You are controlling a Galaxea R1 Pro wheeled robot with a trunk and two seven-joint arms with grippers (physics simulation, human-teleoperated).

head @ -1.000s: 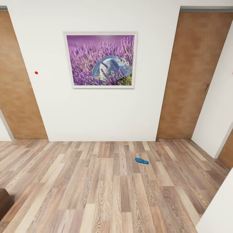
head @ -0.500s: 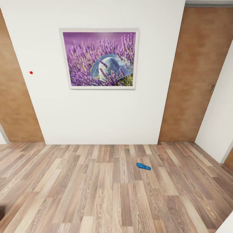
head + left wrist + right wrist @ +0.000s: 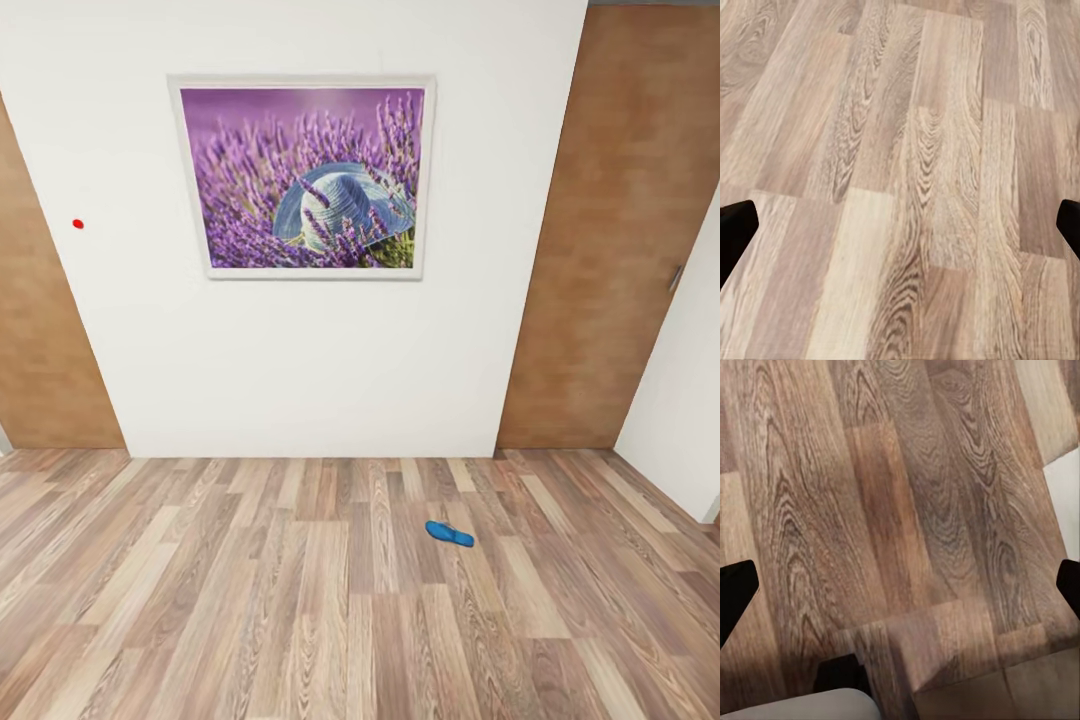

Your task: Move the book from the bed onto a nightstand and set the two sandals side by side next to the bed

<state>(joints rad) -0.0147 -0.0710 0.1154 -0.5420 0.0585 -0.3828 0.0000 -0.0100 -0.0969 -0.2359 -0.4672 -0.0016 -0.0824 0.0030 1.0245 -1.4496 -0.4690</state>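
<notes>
Left gripper: dark fingertips sat at opposite edges of its wrist view, jaws spread wide, nothing between them, bare wood-plank floor underneath. Right gripper: same, tips far apart, empty, over darker planks; a pale grey surface with a dark piece beside it sat at one edge of that view, and a whitish patch at another; could not tell what either was.

Head view: one blue sandal lay flat on the floor, alone, right of centre, near the white wall but not touching it. On the wall hung a white-framed picture of lavender with a pale blue hat. Small red dot left of it. Brown wooden doors either side: left door, right door. No readable writing anywhere.
</notes>
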